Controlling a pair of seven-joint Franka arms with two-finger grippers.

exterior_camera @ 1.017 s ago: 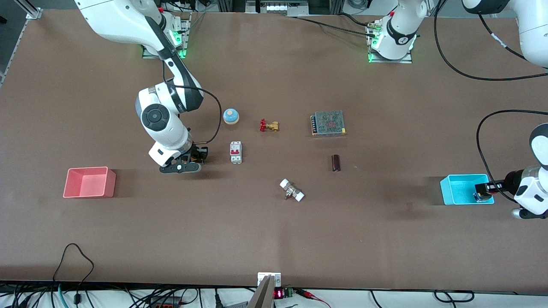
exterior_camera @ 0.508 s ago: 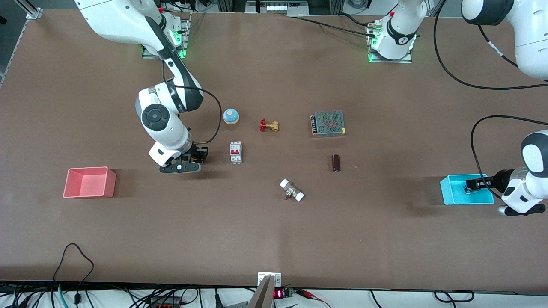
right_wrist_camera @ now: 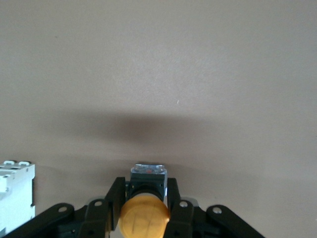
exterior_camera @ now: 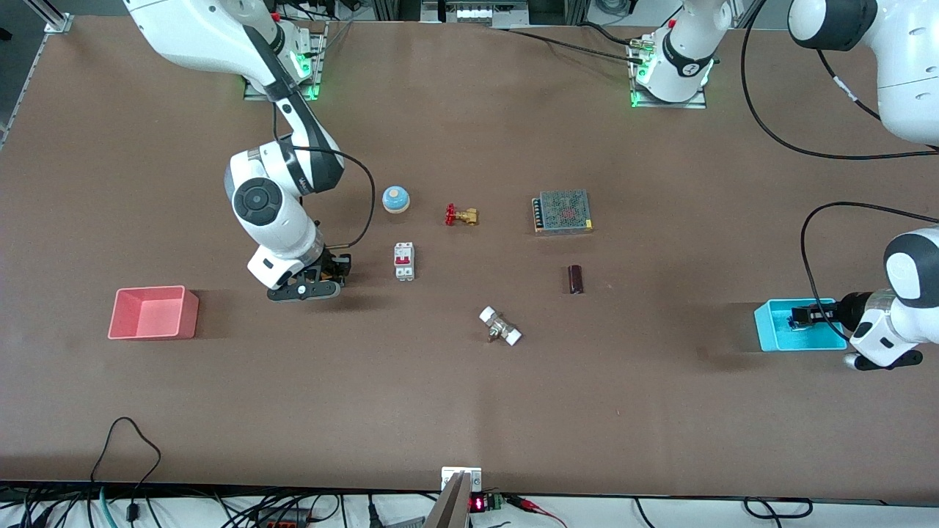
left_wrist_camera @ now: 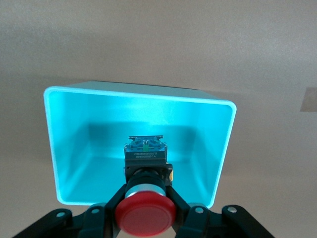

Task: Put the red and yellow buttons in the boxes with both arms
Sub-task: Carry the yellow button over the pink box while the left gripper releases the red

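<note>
- Delivery step: left gripper (left_wrist_camera: 146,206) hangs over the cyan box (left_wrist_camera: 64,148), fingers clamped on the red button (left_wrist_camera: 145,216); release comes next.
- Right gripper (right_wrist_camera: 145,201), fingers grasping the yellow button (right_wrist_camera: 144,217), must carry it to the pink box (exterior_camera: 152,313).

On the brown table (exterior_camera: 469,411): two small plastic boxes, one pink-red (exterior_camera: 152,312) and one cyan-blue (exterior_camera: 770,330); two mushroom-cap push buttons, one red (left_wrist_camera: 145,216) and one orange-yellow (right_wrist_camera: 144,217); two brass valves, one red-handled (exterior_camera: 461,215), one white-ended (exterior_camera: 500,326); one white circuit breaker (exterior_camera: 404,261).

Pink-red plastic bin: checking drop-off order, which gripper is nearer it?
Right. The right gripper, shut on the yellow button, is still short of the pink-red plastic bin; the left gripper is over the cyan bin.
</note>
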